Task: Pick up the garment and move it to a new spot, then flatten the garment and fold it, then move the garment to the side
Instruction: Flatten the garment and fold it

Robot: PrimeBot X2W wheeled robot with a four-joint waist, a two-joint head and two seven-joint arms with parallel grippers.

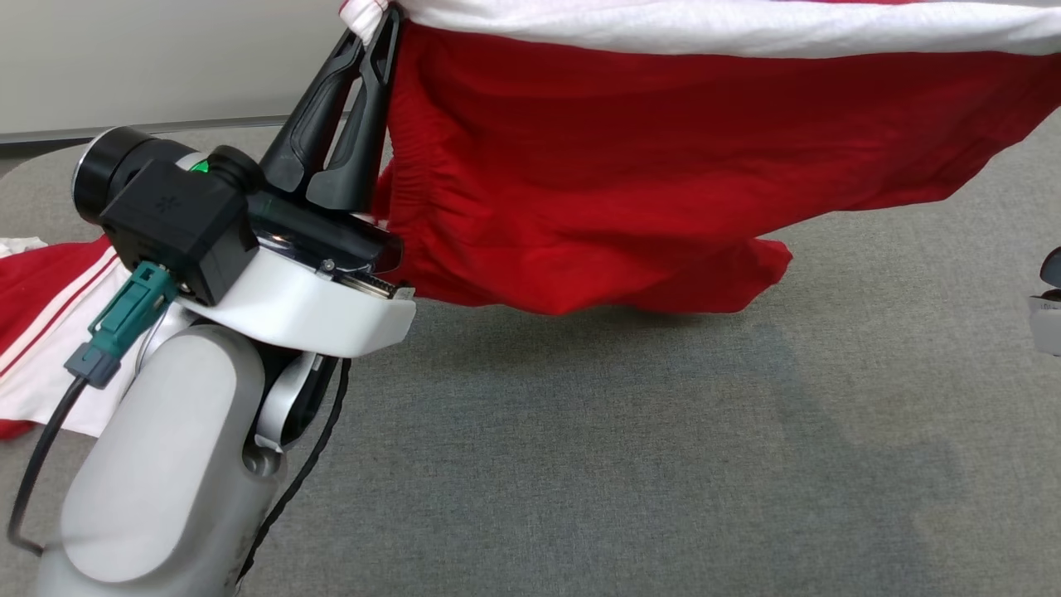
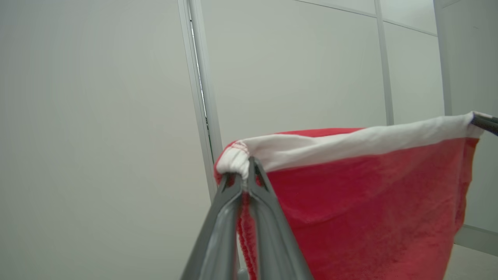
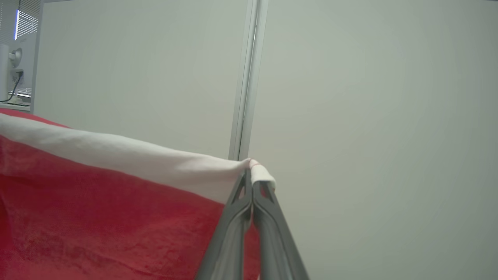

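Garment first: red cloth with a white band along its top edge. It hangs like a curtain between the two grippers and below them, its lower hem drooping towards the grey desk; whether it brushes the surface I can't tell. It is held by both top corners, I'd say, so that its own weight pulls the creases out before it is laid flat for folding. The left gripper has its fingers closed together on one bunched corner of the band. The right gripper is pinched tight on the opposite corner, with the band stretched taut from one to the other. Below and outward of the left gripper, another red-and-white cloth lies on the desk.
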